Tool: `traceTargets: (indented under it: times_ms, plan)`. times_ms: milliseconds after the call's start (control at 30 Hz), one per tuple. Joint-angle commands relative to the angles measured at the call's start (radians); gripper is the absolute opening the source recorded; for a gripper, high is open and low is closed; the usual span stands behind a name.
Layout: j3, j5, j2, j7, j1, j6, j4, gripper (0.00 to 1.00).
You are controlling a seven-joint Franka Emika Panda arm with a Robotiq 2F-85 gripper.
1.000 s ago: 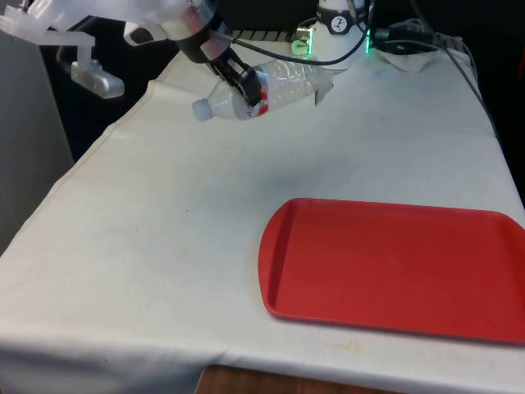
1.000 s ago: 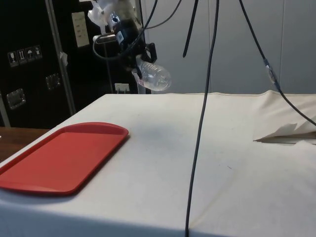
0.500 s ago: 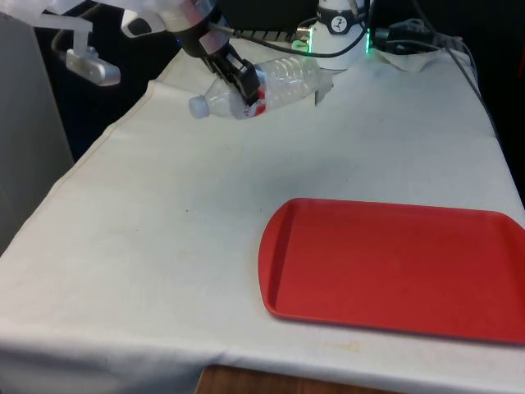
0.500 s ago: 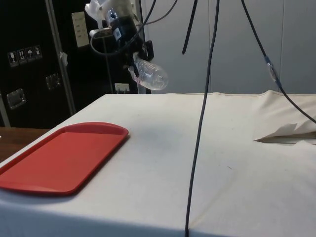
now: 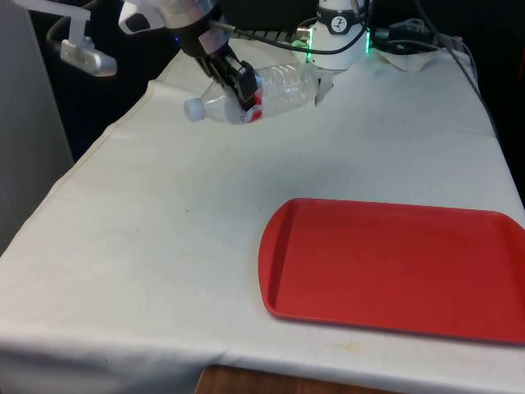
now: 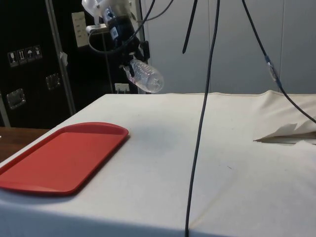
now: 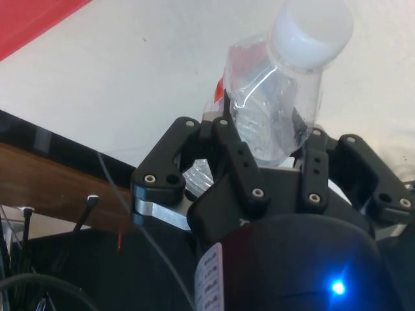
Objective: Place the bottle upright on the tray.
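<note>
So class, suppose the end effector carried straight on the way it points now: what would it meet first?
Most likely the white cloth on the table. The end effector holds the bottle in the air and points downward; the tray lies off to the side. Depth is uncertain.

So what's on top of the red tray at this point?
Nothing. The red tray lies bare on the white cloth. The bottle is held on its side in the gripper, well away from the tray.

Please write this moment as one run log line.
gripper: shut on bottle | bottle: lifted, lying sideways | tray: empty
</note>
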State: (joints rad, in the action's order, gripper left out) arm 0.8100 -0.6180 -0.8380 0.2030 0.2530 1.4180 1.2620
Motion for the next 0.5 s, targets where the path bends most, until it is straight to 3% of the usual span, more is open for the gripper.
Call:
traceTargets:
  times_ms: [0,200,233,267,467]
  plan:
    - [0.010,0.002,0.018,-0.011,0.017,0.038,0.031,0.35]
    - [0.009,0.002,0.018,-0.017,0.023,0.070,0.034,0.35]
    - [-0.001,0.000,0.000,-0.007,0.007,0.037,0.001,0.35]
    - [0.009,0.002,0.018,-0.017,0.024,0.074,0.034,0.35]
    - [0.009,0.002,0.019,-0.022,0.030,0.104,0.034,0.35]
